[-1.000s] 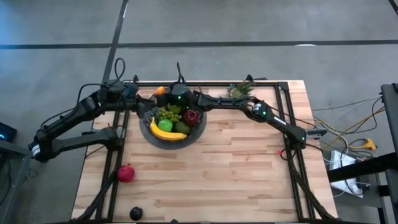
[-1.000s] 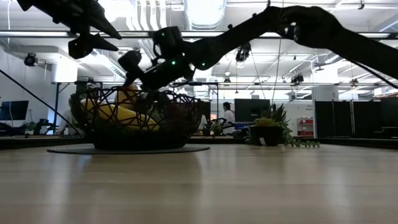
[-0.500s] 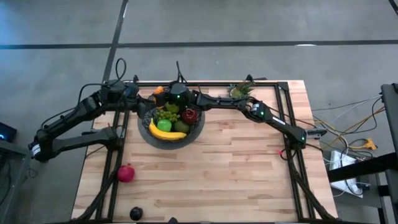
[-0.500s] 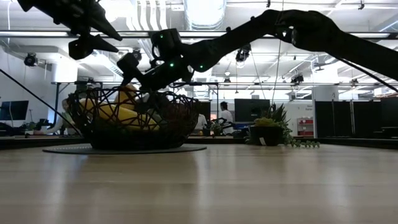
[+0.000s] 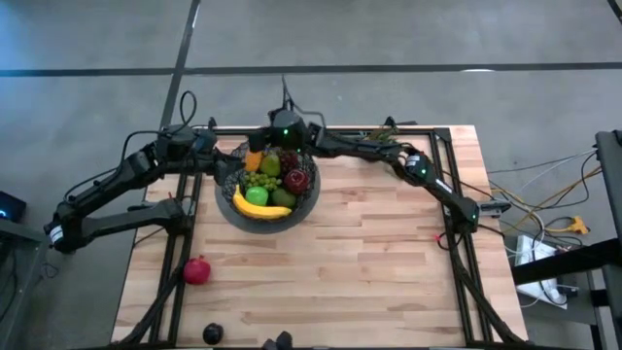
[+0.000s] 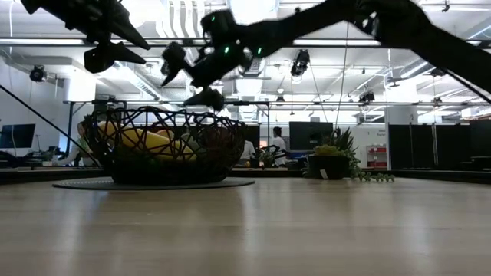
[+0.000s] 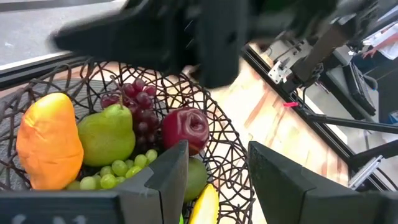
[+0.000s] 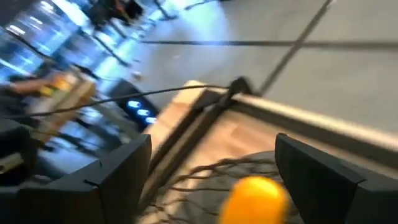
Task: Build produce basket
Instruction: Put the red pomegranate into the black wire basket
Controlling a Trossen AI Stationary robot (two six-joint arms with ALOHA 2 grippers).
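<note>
Wooden worktop [image 5: 369,262] carries the basket [image 5: 309,206] at 11 o'clock, holding most produce [image 5: 264,185], while the right gripper [image 8: 211,180] hangs wide open and empty above its rim, probably having just released a fruit.

No text, label, brand, number or sign can be read in any view
</note>
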